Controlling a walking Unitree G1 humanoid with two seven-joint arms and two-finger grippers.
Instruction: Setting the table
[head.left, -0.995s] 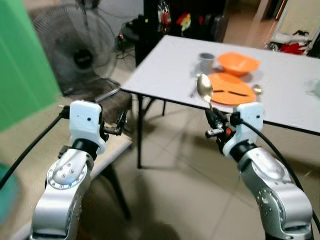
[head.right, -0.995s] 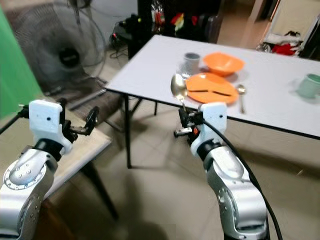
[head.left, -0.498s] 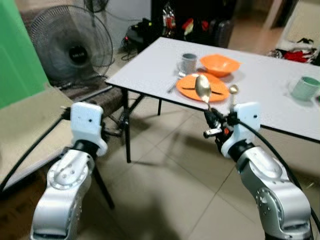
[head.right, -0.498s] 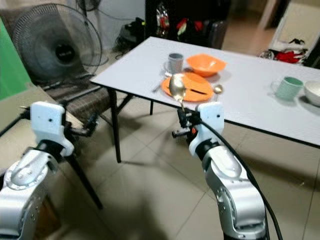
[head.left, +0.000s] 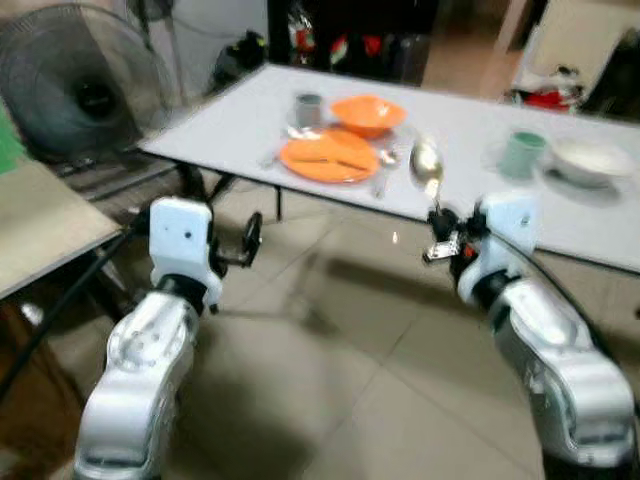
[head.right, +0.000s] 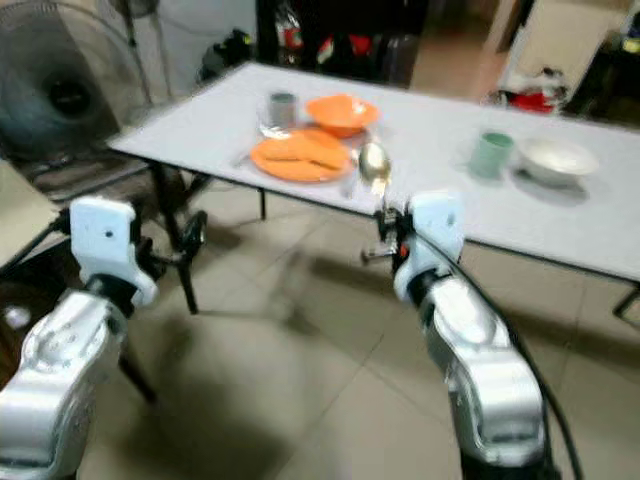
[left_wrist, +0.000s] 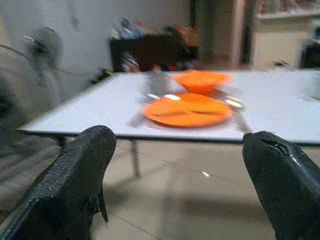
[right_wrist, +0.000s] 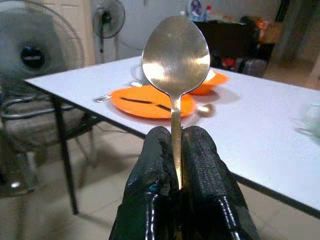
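table (head.left: 470, 130) now nearer, right pincer (right_wrist: 176, 165) gripping shiny, seemingly metal spoon (right_wrist: 175, 55)

Shiny silver spoon (right_wrist: 175, 59), orange plate (head.left: 327, 157) and orange bowl (head.left: 368, 113), pale green mug (head.left: 521, 154), white bowl (head.left: 591, 158), light grey table (head.left: 470, 125), beige floor tiles (head.left: 330, 400)

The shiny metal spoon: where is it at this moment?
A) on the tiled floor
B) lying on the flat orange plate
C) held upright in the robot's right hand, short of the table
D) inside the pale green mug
C: the right hand has its two black fingers shut on the handle of the shiny metal spoon, bowl pointing up, in front of the white table, where the flat orange plate lies.
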